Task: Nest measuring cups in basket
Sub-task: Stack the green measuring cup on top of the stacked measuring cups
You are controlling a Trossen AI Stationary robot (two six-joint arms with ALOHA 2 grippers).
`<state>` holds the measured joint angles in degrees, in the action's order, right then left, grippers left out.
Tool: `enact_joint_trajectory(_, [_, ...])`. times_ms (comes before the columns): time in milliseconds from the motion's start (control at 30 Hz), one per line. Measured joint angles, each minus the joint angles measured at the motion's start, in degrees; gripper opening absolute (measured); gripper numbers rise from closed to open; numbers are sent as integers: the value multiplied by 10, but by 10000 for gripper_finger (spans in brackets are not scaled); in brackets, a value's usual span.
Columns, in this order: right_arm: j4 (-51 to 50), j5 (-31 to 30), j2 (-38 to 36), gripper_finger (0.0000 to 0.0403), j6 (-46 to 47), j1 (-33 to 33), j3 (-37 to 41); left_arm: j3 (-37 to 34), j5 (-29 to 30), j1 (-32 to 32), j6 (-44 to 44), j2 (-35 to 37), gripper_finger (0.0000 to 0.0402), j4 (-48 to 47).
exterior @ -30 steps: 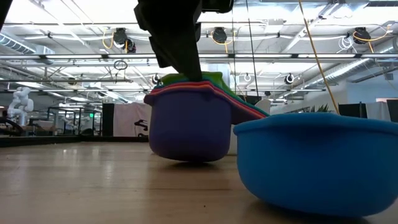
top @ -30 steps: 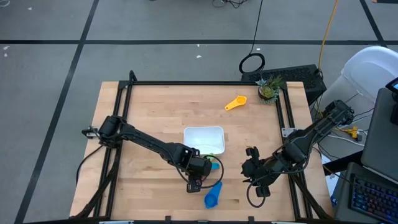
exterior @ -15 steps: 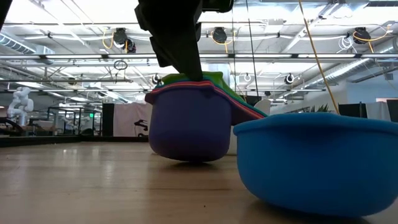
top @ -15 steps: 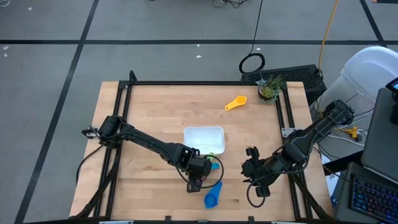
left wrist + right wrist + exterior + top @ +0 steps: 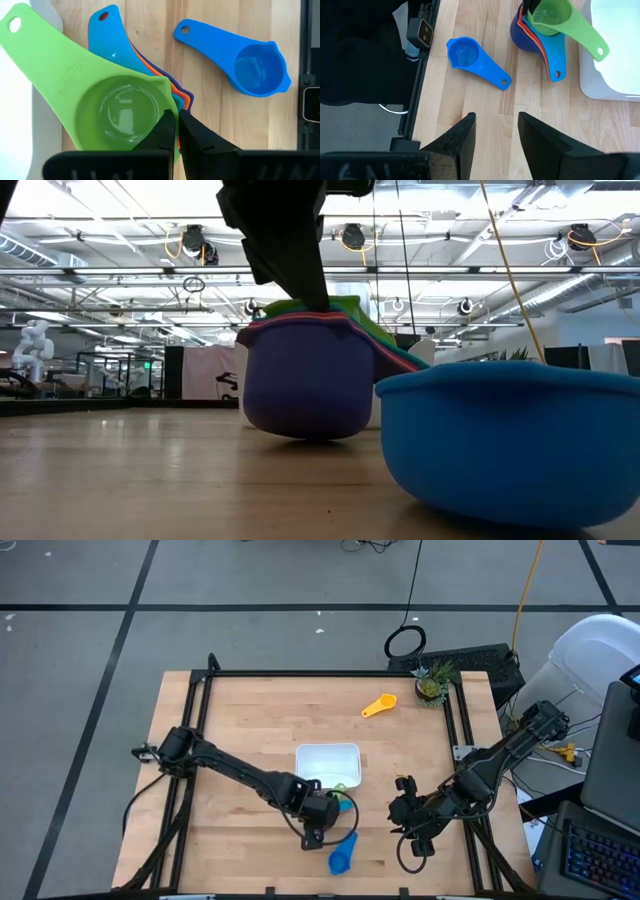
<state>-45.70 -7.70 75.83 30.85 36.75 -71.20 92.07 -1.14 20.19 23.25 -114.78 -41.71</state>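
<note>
A nested stack of measuring cups (image 5: 338,802) sits just near of the white basket (image 5: 327,762). Green is on top (image 5: 120,110), with a light blue handle (image 5: 107,35), an orange rim and a dark violet-blue bowl (image 5: 305,385) beneath. The green handle's end reaches over the basket's edge (image 5: 20,95). My left gripper (image 5: 176,125) is shut on the green cup's rim. A separate blue cup (image 5: 342,856) lies on the table closer to the near edge. A yellow cup (image 5: 379,705) lies far right. My right gripper (image 5: 405,810) hangs open to the right of the stack, touching nothing. My left gripper pinches the green bowl's wall at the rim (image 5: 169,106), on the side away from the handles. One finger (image 5: 164,131) is inside the green bowl and the other (image 5: 197,137) between it and the cups beneath. It comes from above, pointing down (image 5: 290,250). Whether the dark bowl's underside (image 5: 300,435) touches the table, I cannot tell.
A small potted plant (image 5: 431,683) stands at the far right corner. Black frame rails run along the table's left and right sides (image 5: 455,730). Bare wood lies between the blue cup (image 5: 470,60) and my right gripper (image 5: 495,132).
The stack, held by my left gripper, has hardly moved. My right arm has kept still.
</note>
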Motion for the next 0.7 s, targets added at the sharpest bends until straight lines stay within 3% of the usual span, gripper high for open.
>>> enact_joint_trajectory(700, [0, 0, 0, 138, 0, 0, 0, 0, 2, 12, 8, 0, 31, 16])
